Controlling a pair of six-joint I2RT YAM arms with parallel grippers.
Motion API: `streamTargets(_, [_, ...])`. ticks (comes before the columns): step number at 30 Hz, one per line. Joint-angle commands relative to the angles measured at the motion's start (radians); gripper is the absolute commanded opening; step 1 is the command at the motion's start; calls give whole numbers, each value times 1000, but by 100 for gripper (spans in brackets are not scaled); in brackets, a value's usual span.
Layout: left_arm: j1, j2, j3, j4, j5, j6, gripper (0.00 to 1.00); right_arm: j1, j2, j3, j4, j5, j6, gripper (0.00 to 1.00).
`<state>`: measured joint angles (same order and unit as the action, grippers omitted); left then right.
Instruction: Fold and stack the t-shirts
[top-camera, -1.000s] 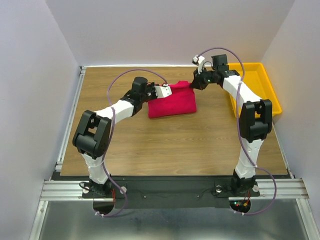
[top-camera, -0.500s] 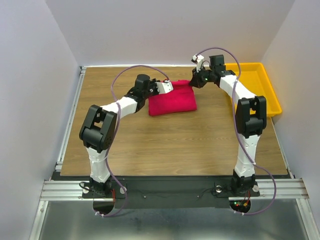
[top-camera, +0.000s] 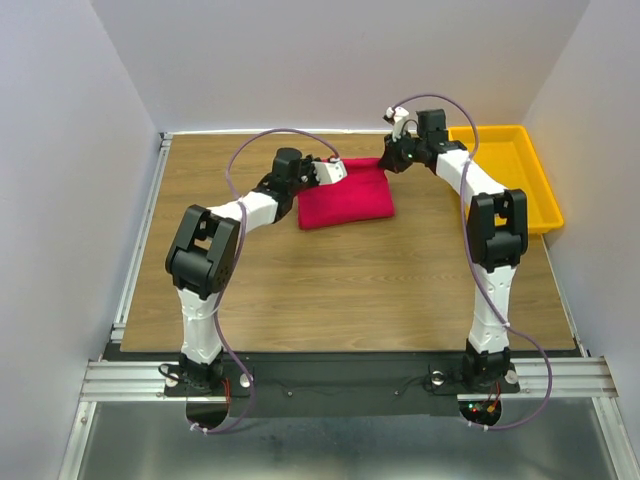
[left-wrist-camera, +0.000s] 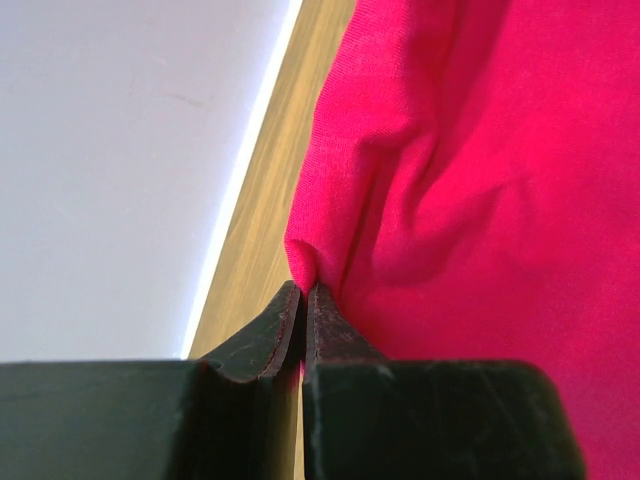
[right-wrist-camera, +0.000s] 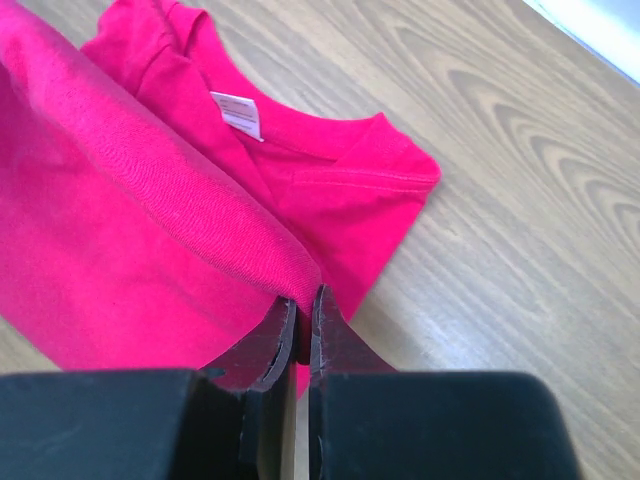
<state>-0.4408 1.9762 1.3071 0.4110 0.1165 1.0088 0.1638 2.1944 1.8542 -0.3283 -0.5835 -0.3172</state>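
The left tool (left-wrist-camera: 303, 290) and right tool (right-wrist-camera: 300, 295) are clamped on the far corners of the folded t-shirt (top-camera: 345, 198), at upper centre; open surface (top-camera: 350, 290) is seen below.

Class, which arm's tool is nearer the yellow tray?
Right. The right tool pinches the far corner of the t-shirt nearest the yellow tray; the left tool pinches the opposite far corner.

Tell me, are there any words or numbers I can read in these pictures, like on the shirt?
White neck tag inside the collar of the pink t-shirt: any print on it is too small and blurred to read.
The t-shirt's cloth: no print, no words.
Yellow tray: no words or numbers show.
So there is nothing here that can be read.
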Motion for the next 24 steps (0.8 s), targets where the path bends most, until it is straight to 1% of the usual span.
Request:
streamTargets(1, [8,21,64,83,-34,-19,0,-6,13,49,87,37,36,1])
streamTargets(11, [8,58,86,95,-54,-35,0,-6,47,62,112,36,67,0])
streamTargets(17, [10,81,92,123,-92,-45,0,-7,70,79,124,54,87,1])
streamTargets(24, [8,107,112,130,-98,-56,0,-7,93,94,135,74,110,1])
